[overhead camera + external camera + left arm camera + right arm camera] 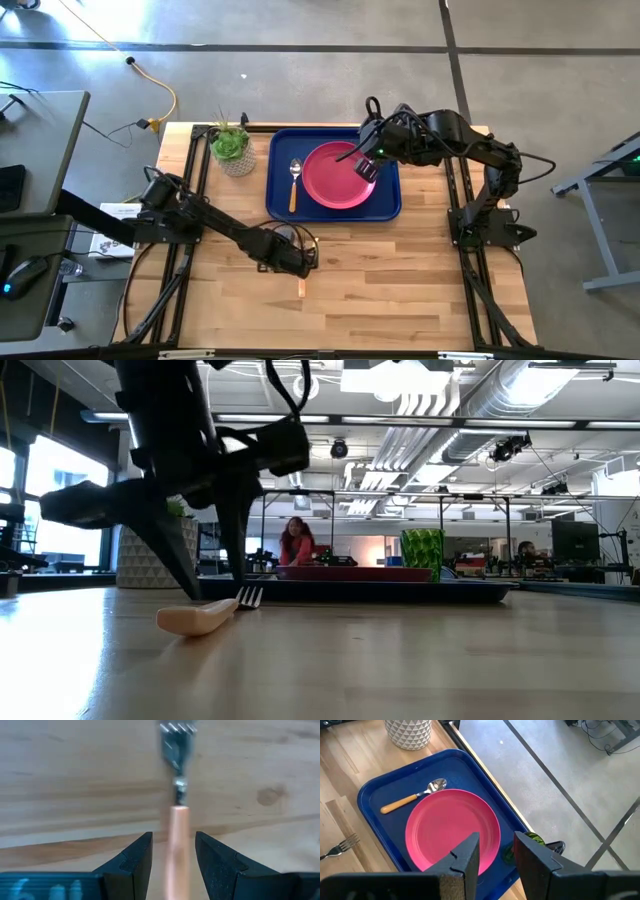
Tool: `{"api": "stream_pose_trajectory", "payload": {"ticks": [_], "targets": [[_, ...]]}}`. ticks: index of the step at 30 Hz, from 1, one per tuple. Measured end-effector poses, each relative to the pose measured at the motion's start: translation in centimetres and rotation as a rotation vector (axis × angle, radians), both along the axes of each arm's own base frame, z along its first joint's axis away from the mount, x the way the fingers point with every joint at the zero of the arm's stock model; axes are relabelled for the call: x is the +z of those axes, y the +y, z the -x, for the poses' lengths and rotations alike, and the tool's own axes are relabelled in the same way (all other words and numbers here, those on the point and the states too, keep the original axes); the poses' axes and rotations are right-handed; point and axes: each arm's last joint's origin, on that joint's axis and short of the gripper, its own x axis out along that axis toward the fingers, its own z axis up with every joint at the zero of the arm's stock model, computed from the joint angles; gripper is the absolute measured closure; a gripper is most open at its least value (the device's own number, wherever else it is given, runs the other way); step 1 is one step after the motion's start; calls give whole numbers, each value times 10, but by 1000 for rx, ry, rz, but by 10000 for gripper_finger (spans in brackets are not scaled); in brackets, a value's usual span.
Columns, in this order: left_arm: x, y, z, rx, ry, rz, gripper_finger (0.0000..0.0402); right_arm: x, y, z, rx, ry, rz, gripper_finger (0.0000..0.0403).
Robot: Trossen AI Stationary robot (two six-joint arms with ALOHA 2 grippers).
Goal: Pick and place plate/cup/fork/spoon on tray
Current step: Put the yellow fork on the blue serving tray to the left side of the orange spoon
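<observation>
The large rectangular dark blue plastic tray (388,205) is seen near the table's far edge, holding the round pink-red plastic plate (336,178) and, beside it toward the left arm's side, the small orange-handled spoon (294,184). The spoon's silver bowl is turned toward the far edge, its handle toward the near edge. A translucent green plastic cup (422,549) is shown in the low view over the tray's right end. The small orange-handled fork (176,805) lies flat on the bare wooden table (400,290), well apart from the tray on the near side, its long axis running near to far. The left gripper (172,852) is spread open, its fingers straddling the fork's handle. The right gripper (496,851) is held above the plate, its fingers parted and holding nothing. A white patterned pot with a green succulent (233,150) stands just beside the tray.
</observation>
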Motion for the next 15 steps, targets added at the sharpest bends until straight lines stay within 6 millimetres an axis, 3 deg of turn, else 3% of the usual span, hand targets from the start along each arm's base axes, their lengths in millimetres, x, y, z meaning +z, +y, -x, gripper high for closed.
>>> {"api": "stream_pose_trajectory", "payload": {"ticks": [15], "targets": [[-11, 4, -6, -1, 11, -3, 264, 0, 0, 0, -2, -2, -1, 291]]}}
